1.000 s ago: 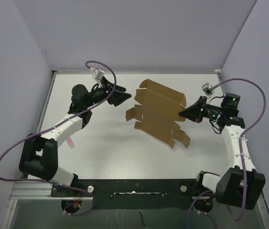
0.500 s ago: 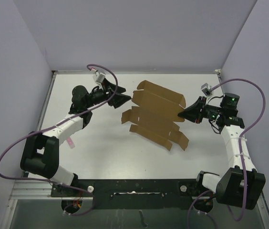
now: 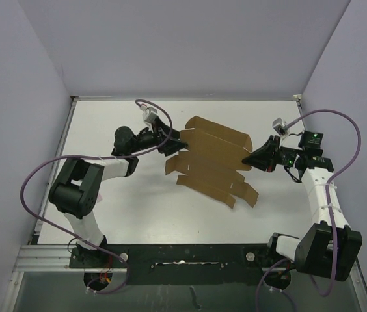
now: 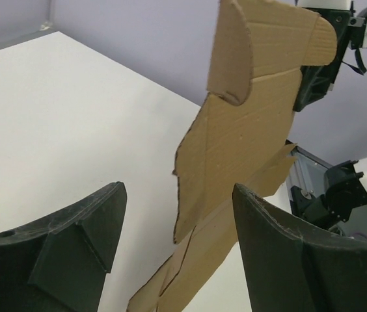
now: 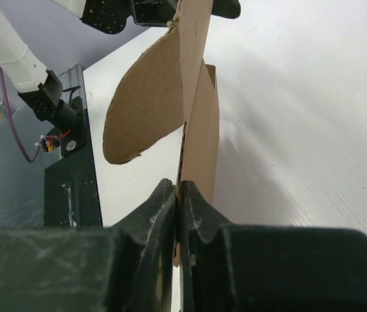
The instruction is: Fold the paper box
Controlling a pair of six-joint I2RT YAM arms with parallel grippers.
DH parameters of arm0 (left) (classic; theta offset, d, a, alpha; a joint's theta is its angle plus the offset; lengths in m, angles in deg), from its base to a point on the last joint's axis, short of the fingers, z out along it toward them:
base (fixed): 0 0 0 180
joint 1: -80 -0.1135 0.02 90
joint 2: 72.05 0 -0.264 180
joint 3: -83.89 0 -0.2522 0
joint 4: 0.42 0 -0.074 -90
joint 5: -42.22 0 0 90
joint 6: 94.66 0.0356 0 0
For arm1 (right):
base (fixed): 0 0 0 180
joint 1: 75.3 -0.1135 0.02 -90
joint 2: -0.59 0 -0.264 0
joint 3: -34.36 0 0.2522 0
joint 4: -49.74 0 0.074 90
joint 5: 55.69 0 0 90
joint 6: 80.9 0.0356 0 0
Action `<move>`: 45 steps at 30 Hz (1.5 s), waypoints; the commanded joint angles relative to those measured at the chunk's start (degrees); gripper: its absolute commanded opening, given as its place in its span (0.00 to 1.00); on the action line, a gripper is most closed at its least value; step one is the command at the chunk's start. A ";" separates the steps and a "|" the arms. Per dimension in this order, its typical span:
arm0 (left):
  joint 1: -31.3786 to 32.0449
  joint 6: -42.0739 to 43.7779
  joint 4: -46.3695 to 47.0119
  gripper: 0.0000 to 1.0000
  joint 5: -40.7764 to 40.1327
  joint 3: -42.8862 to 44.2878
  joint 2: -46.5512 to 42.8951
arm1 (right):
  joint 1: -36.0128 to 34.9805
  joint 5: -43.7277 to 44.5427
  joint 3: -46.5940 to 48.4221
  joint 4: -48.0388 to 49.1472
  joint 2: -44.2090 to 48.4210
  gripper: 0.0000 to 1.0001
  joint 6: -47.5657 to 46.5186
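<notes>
You have the flat brown die-cut cardboard sheet [image 3: 213,159] up off the white table [image 3: 125,208], tilted, with its flaps hanging free. Your right gripper [image 3: 247,158] is clamped on the sheet's right edge; in the right wrist view its jaws pinch the thin cardboard [image 5: 193,130] between them [image 5: 178,188]. Your left gripper [image 3: 174,142] sits at the sheet's opposite, left edge with its jaws spread wide. In the left wrist view the cardboard [image 4: 235,143] stands in line with the gap [image 4: 178,195], and neither finger visibly touches it.
</notes>
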 commanded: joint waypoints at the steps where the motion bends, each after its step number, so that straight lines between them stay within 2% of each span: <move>1: 2.16 -0.62 8.72 0.63 1.86 2.25 1.17 | 0.52 -3.13 2.62 -2.07 0.08 0.00 -3.46; 6: 4.01 0.75 8.61 0.46 0.50 1.63 0.94 | 0.18 -1.18 2.95 -2.37 -0.48 0.00 -3.30; 8: 4.23 1.43 7.73 0.31 0.72 2.04 0.95 | 0.10 -0.91 3.20 -3.14 -0.61 0.00 -3.85; 11: 4.30 2.14 8.32 0.03 0.99 2.12 1.31 | -0.04 -0.16 3.49 -4.09 -0.53 0.00 -4.96; 12: 4.26 2.32 8.82 0.00 1.14 1.95 1.40 | -0.03 0.42 3.49 -4.18 -0.52 0.00 -5.06; 13: 4.18 2.57 9.21 0.00 1.29 1.78 1.42 | -0.02 1.34 3.42 -4.24 -0.54 0.00 -5.13; 16: 3.91 3.60 9.83 0.00 1.83 1.61 1.44 | -0.03 3.63 3.28 -4.08 -0.83 0.09 -5.10; 22: 3.84 4.55 10.29 0.00 2.13 2.17 2.14 | -1.54 6.56 2.47 -1.31 -2.33 0.33 -3.67; 27: 3.73 3.46 12.49 0.00 2.71 1.85 3.43 | -2.89 8.27 2.36 1.61 -4.33 0.42 -2.55; 32: 3.73 2.88 12.91 0.00 3.40 2.55 4.26 | -4.22 9.90 1.84 6.37 -5.23 0.43 -1.11; 38: 3.64 3.05 12.65 0.00 3.78 2.93 4.56 | -6.73 10.40 1.46 7.47 -5.40 0.43 -1.93; 45: 3.55 2.93 12.48 0.00 3.73 3.70 5.22 | -7.28 10.21 1.12 8.30 -4.92 0.23 -1.72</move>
